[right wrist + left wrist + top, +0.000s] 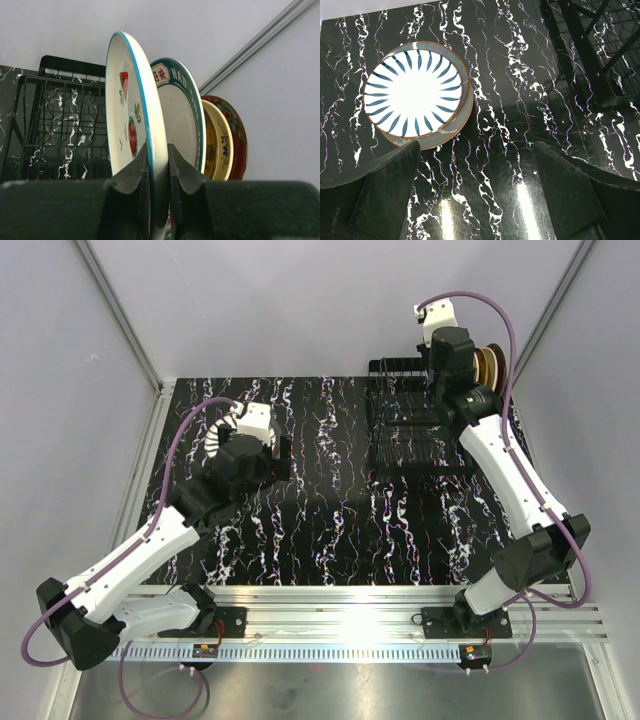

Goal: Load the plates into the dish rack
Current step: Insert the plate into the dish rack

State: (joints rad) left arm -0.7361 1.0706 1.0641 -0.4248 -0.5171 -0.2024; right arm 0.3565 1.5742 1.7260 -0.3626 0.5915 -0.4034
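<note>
Right claw (157, 152) grips the upright watermelon plate (127, 115) at one o'clock by the rack (60, 95); left claw (476, 155) wide, striped plate (415, 92) at ten

Dish rack (420, 435): black wire, upper right of the top view.
Striped plate (412, 95): white with dark blue radiating strokes and a brown rim, flat and face up, upper left of the left wrist view.
Lower plate (452, 131): grey-blue, flat underneath, offset to the lower right.
Watermelon plate (127, 115): cream with a blue rim, upright on edge, centre of the right wrist view.
Teal-rimmed plate (180, 115): upright, just to its right.
Yellow plate (217, 145), red floral plate (239, 135): upright, further right, packed close.
</note>
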